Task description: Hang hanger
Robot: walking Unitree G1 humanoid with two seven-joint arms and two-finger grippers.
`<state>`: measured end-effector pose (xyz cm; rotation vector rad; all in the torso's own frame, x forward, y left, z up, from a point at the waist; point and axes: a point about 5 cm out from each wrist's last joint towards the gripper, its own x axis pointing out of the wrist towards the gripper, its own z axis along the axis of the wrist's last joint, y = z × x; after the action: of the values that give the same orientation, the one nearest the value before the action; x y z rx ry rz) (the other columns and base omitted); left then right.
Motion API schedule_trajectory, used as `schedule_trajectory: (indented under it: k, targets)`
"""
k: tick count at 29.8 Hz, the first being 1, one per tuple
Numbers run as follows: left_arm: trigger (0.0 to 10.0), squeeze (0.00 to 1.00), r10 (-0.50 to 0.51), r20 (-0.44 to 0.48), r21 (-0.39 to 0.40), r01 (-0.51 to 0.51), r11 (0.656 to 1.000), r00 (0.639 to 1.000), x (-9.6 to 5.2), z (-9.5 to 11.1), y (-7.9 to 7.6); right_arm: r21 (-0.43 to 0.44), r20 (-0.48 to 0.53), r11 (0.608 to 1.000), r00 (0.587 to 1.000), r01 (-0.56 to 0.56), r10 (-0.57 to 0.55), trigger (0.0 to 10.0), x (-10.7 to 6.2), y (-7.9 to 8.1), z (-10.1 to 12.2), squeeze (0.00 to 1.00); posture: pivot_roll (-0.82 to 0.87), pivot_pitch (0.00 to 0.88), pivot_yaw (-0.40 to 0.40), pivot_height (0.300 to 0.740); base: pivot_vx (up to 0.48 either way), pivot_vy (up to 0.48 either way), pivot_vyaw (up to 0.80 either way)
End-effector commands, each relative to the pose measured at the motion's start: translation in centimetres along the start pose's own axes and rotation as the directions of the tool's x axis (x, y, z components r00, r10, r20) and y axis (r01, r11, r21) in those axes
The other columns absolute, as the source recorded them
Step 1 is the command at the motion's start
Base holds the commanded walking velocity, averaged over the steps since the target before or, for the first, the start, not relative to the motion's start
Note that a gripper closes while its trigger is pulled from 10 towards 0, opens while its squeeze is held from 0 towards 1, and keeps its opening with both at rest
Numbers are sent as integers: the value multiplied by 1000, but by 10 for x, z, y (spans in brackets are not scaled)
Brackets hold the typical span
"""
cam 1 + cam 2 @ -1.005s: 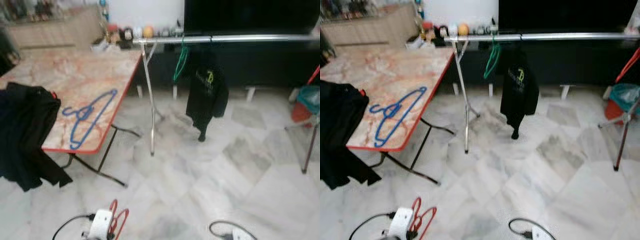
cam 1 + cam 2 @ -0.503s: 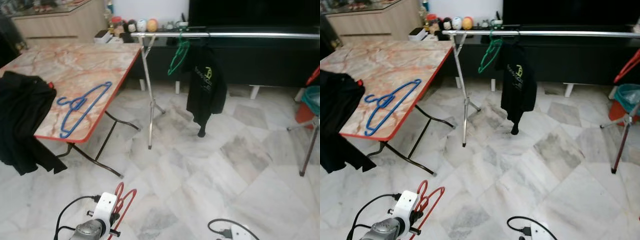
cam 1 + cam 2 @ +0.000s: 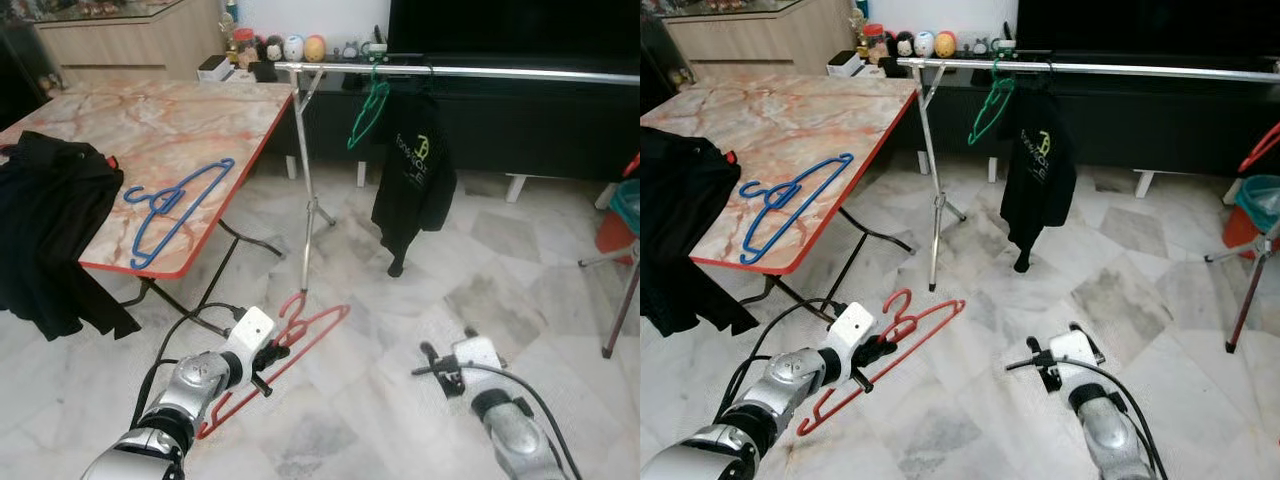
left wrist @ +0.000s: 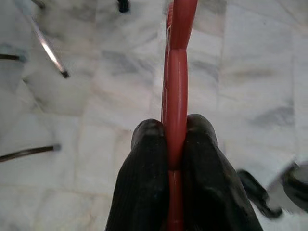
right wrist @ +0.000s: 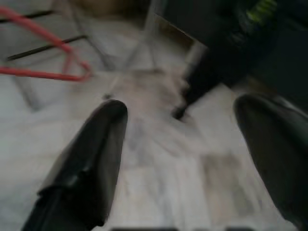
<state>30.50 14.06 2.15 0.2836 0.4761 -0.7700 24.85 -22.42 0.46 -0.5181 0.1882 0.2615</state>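
Observation:
My left gripper (image 3: 268, 358) is shut on a red hanger (image 3: 305, 330), held low over the marble floor in front of me. The left wrist view shows the fingers (image 4: 149, 159) pinching the hanger's red bar (image 4: 176, 72). To its right my right gripper (image 3: 432, 360) stands open with nothing in it; its wrist view shows the two fingers (image 5: 91, 163) wide apart and the red hanger (image 5: 48, 72) beyond them. Ahead runs a silver clothes rail (image 3: 480, 72) carrying a green hanger (image 3: 368, 105) and a black garment (image 3: 412, 185).
A marble-topped folding table (image 3: 150, 120) stands at the left with a blue hanger (image 3: 175, 205) and a black garment (image 3: 45, 220) draped over its edge. The rail's stand leg (image 3: 306, 210) is beside the table. A red bin (image 3: 620, 215) sits at the far right.
Both arms have risen into view from the bottom edge. The left gripper has lifted the red hanger up and forward. The camera has shifted a little.

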Motion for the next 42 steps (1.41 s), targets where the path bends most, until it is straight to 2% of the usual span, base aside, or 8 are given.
schedule_trajectory:
  k: [1,2,3,5,14,23,27,42]
  targets:
    - [10000,0,-80,-13,69,81,994,997,-1,3,-2,176,9,978,993,-116,116,10000,3,-3,4,0,-83,0,75,740,0,0,0]
    - [10000,0,-80,-13,69,81,994,997,-1,3,-2,176,9,978,993,-116,116,10000,3,-3,4,0,-83,0,75,740,0,0,0]
    - [10000,0,-140,-12,97,140,985,990,-2,7,-4,250,79,933,966,-259,247,10000,2,0,11,0,-81,0,77,740,0,0,0]
    - [10000,0,-224,-7,134,223,965,974,-4,14,-6,246,146,871,905,-424,399,10000,-6,3,17,0,-79,0,76,740,0,0,0]
    - [10000,0,-459,-41,174,458,872,888,-13,26,-16,205,199,721,749,-663,632,10000,-27,-4,28,0,-79,0,74,740,0,0,0]
    - [10000,0,-603,-71,203,603,771,795,-24,37,-28,183,213,640,666,-746,715,10000,-37,-15,39,0,-75,0,68,740,0,0,0]
    - [10000,0,-651,-78,228,649,725,755,-28,45,-35,156,242,570,591,-807,770,10000,-39,-13,54,0,-76,0,66,740,0,0,0]
    - [10000,0,-674,-87,264,669,695,734,-32,61,-44,134,256,468,487,-873,835,10000,-41,3,73,0,-72,0,60,740,0,0,0]
